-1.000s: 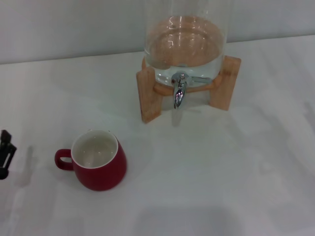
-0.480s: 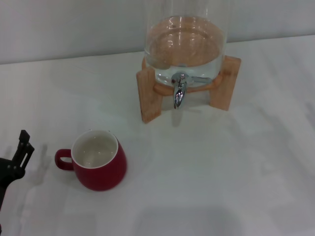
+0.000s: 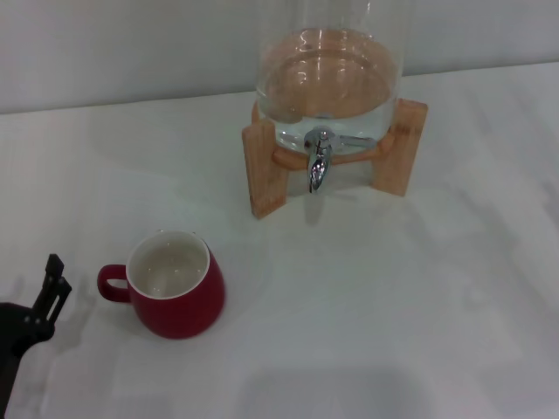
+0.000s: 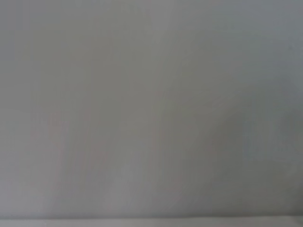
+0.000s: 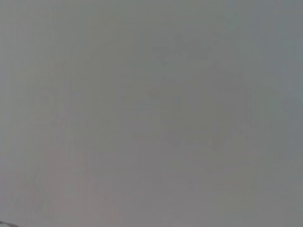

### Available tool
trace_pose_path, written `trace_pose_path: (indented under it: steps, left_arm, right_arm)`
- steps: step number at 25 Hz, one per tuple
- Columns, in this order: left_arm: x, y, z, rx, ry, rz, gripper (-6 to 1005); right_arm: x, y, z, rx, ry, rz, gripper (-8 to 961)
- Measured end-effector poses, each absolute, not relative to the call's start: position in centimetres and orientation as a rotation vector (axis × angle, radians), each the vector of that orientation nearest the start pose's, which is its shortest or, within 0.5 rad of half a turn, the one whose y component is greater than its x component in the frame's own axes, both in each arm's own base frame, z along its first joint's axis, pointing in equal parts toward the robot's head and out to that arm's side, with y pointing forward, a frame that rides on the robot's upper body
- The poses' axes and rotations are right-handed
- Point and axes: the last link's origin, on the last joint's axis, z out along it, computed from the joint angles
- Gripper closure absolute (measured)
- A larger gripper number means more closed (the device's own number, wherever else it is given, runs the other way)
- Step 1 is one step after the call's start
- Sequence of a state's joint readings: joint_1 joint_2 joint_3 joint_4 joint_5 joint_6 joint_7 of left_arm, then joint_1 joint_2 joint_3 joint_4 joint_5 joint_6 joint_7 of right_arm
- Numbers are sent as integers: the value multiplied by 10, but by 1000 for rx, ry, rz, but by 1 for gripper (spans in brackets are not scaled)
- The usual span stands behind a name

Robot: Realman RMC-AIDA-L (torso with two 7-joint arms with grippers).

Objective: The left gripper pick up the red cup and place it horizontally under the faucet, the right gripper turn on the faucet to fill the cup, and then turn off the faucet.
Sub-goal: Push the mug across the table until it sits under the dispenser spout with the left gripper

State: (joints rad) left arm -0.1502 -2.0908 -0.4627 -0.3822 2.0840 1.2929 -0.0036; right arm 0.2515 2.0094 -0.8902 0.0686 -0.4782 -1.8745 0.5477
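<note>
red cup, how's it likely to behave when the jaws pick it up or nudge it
The red cup looks glazed, so probably rigid but slippery and chippable if knocked. Its squat, wide body stands upright on the table, so it will likely slide rather than tip. It looks empty, so probably fairly light. The left gripper sits just beside its handle.

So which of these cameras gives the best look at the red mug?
The head view: the red cup shows whole there, upright on the table, handle toward the left tool. Both wrist views show only blank grey surface, no cup.
</note>
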Motion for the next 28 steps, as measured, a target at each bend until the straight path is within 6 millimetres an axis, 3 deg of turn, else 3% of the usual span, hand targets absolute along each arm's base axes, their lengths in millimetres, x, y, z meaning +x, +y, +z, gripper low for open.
trace_pose_path:
  steps: [10, 28]
  left_arm:
    - [-325, 215, -71, -1664, -608, -706, 117]
    - [-319, 212, -78, -1698, -606, -717, 117]
  right_arm:
    - [355, 221, 75, -1319, 395, 1160, 194]
    - [354, 221, 76, -1315, 391, 1161, 195]
